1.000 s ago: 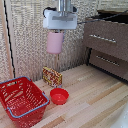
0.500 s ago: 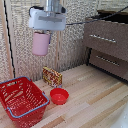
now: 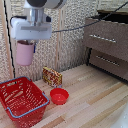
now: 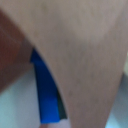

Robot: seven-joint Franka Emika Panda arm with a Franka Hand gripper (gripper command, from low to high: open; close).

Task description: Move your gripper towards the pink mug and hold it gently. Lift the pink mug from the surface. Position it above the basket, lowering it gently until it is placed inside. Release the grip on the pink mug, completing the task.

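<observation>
We have the pink mug [image 3: 24,53] off the surface and hanging high in the air, so the grasp and the lift look done. It sits roughly above the basket [image 3: 30,111], perhaps a little toward its far edge, though the single outside angle does not let us be sure of the depth. What remains, in our judgement, is to line it up over the open top, lower it gently until it rests inside, and then let go.

The mug is a plain, dusty-pink cylinder, a little taller than wide, hanging upright with no visible tilt. In the wrist view its smooth pink wall [image 4: 85,50] fills most of the picture, blurred by closeness, with one blue fingertip [image 4: 47,95] pressed against its side.

Our gripper [image 3: 26,44] is closed on the upper part of the mug; its blue fingers are mostly hidden behind the white end piece, but the jaws are nearly shut, pinching the mug's thin wall rather than spanning its width.

Below, the red wire-mesh basket with its blue-grey rim stands on the wooden table [image 3: 95,100] at the exterior view's left. A low red bowl [image 3: 59,95] lies just beside it, and a small patterned box [image 3: 52,76] stands behind the bowl. A dark wooden drawer cabinet [image 3: 107,42] stands at the exterior view's right.
</observation>
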